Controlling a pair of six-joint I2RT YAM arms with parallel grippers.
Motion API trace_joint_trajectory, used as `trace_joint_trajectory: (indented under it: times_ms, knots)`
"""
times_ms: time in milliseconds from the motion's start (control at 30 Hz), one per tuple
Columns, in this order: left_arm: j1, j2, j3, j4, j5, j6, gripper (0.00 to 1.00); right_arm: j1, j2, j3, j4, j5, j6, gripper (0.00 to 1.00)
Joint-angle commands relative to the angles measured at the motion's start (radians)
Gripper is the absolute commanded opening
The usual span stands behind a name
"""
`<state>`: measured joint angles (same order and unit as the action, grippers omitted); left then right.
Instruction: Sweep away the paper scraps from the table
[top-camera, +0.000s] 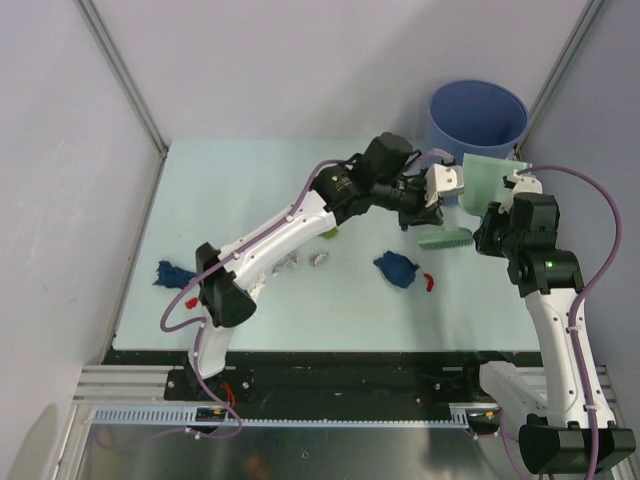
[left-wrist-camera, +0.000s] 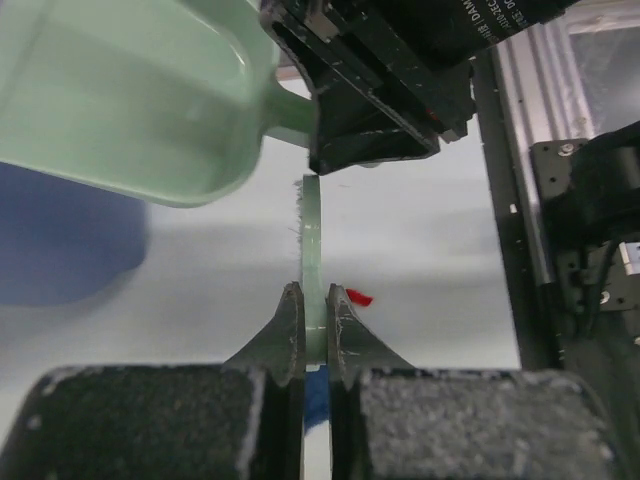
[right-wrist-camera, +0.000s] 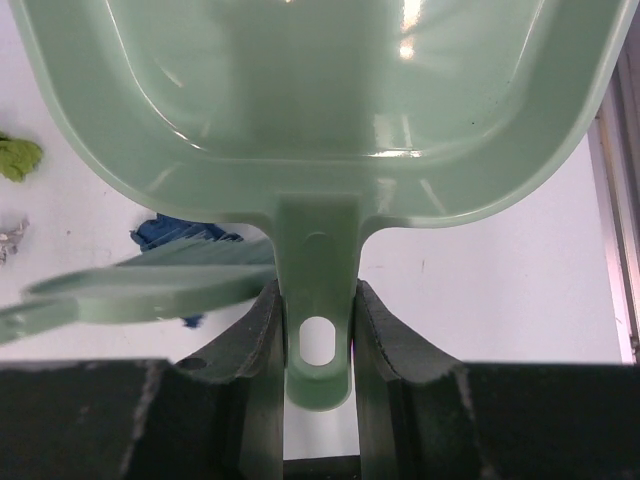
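My left gripper (left-wrist-camera: 313, 302) is shut on the thin handle of the pale green hand brush (left-wrist-camera: 312, 235), whose bristled head (top-camera: 446, 240) hangs over the table (top-camera: 240, 180) at the right. My right gripper (right-wrist-camera: 318, 305) is shut on the handle of the pale green dustpan (right-wrist-camera: 320, 110), held tilted beside the brush (right-wrist-camera: 150, 285). Paper scraps lie on the table: a dark blue wad (top-camera: 397, 268) with a red bit (top-camera: 428, 281) just below the brush, a green one (top-camera: 327, 233), grey bits (top-camera: 318, 258), and another dark blue wad (top-camera: 172, 272) at the far left.
A blue bucket (top-camera: 478, 115) stands on the table's back right corner, right behind the dustpan (top-camera: 490, 178). Grey frame posts run up at both back corners. A black rail (top-camera: 320, 357) borders the table's near edge by the arm bases.
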<state>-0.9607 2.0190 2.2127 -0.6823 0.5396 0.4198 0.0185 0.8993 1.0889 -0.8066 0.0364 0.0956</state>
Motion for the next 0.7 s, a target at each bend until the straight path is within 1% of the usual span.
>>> trace_joint_trajectory:
  times_ms: [0, 167, 233, 300, 333, 367, 467, 533, 600, 667]
  knots:
    - [-0.052, 0.090, 0.024, -0.014, 0.083, -0.194, 0.00, 0.003, -0.020, 0.039, 0.010, 0.033, -0.007, 0.00]
    - [-0.085, 0.127, -0.001, -0.006, 0.115, -0.220, 0.00, 0.000, -0.011, 0.039, 0.012, 0.033, -0.007, 0.00]
    - [-0.087, 0.156, 0.011, 0.004, 0.135, -0.263, 0.00, 0.000, -0.008, 0.039, 0.014, 0.033, -0.005, 0.00]
    - [-0.088, 0.193, 0.024, 0.021, 0.117, -0.297, 0.00, 0.000, -0.005, 0.039, 0.012, 0.034, -0.007, 0.00]
    - [-0.087, 0.204, 0.034, 0.027, 0.096, -0.329, 0.00, 0.000, -0.002, 0.039, 0.011, 0.037, -0.007, 0.00]
    - [-0.087, 0.214, 0.038, 0.033, 0.015, -0.346, 0.00, -0.002, -0.003, 0.039, 0.010, 0.039, -0.005, 0.00]
    - [-0.063, 0.236, 0.030, 0.061, -0.128, -0.443, 0.00, -0.002, -0.007, 0.039, 0.006, 0.046, -0.004, 0.00]
    - [-0.030, 0.236, 0.012, 0.081, -0.168, -0.505, 0.00, 0.000, -0.007, 0.039, 0.001, 0.046, -0.005, 0.00]
    - [-0.010, 0.222, -0.010, 0.105, -0.214, -0.524, 0.00, 0.001, -0.003, 0.039, -0.003, 0.043, -0.002, 0.00]
    - [0.016, 0.208, -0.045, 0.118, -0.230, -0.527, 0.00, 0.001, 0.000, 0.039, -0.008, 0.039, 0.003, 0.00]
